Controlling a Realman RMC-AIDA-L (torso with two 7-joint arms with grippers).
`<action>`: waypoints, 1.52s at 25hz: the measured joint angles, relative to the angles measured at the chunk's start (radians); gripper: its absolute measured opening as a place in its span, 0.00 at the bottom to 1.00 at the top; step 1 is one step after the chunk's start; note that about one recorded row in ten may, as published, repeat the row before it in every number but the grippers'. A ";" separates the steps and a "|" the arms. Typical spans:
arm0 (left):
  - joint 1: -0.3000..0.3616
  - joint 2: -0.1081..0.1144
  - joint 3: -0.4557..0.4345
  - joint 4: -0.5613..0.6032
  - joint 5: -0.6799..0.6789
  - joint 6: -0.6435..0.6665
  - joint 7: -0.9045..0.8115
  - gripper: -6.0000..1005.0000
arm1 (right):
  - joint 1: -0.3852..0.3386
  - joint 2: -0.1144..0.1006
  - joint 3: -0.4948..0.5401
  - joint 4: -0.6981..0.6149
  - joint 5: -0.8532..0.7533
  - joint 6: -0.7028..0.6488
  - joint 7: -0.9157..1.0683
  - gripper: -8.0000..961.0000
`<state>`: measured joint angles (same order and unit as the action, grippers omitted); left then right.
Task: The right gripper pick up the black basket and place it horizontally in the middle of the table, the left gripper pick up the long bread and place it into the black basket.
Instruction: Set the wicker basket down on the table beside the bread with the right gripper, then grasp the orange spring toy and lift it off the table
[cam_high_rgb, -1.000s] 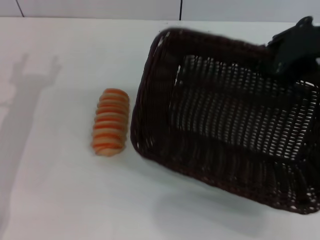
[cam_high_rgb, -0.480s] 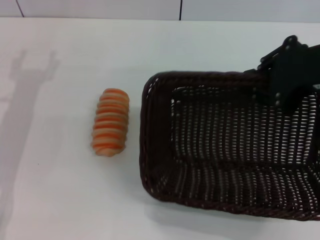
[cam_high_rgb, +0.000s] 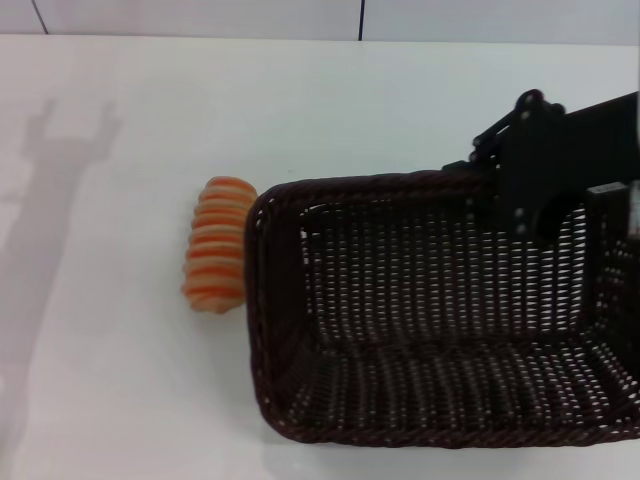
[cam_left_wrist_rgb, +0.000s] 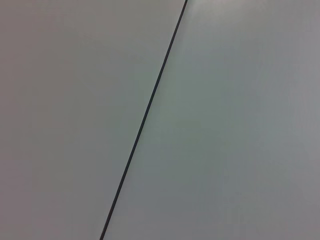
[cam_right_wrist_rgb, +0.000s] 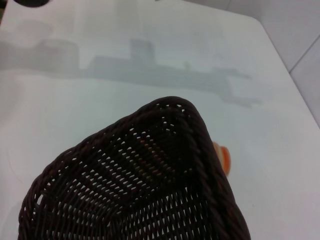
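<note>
Black woven wicker basket (cam_high_rgb: 440, 310), large and rectangular, hung lengthwise above the white bench (cam_high_rgb: 130, 400), its left end wall just beside, perhaps touching, the small tan loaf with orange stripes, the long bread (cam_high_rgb: 217, 244). The right tool (cam_high_rgb: 500, 185) was clenched on the basket's far braided rim, a hold that seemingly kept it level while being set down. The left tool was out of sight; its camera showed only pale panels.

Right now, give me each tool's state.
Left tool: not in view.
Right tool: closed on the black basket's far rim.
</note>
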<state>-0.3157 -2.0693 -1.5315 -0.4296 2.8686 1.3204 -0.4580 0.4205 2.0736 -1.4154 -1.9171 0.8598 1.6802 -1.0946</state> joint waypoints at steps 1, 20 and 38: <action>0.000 0.000 0.000 0.000 0.000 0.000 0.000 0.86 | 0.000 0.000 0.000 0.000 0.000 0.000 0.000 0.20; 0.047 0.005 0.032 -0.008 0.008 0.044 -0.002 0.86 | -0.023 0.005 -0.101 0.075 -0.032 -0.118 0.086 0.23; 0.047 0.007 0.031 -0.011 0.007 0.057 -0.042 0.86 | -0.062 0.006 -0.041 -0.025 -0.054 -0.464 0.090 0.32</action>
<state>-0.2691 -2.0627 -1.5002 -0.4403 2.8753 1.3779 -0.4996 0.3582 2.0793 -1.4563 -1.9418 0.8059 1.2167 -1.0045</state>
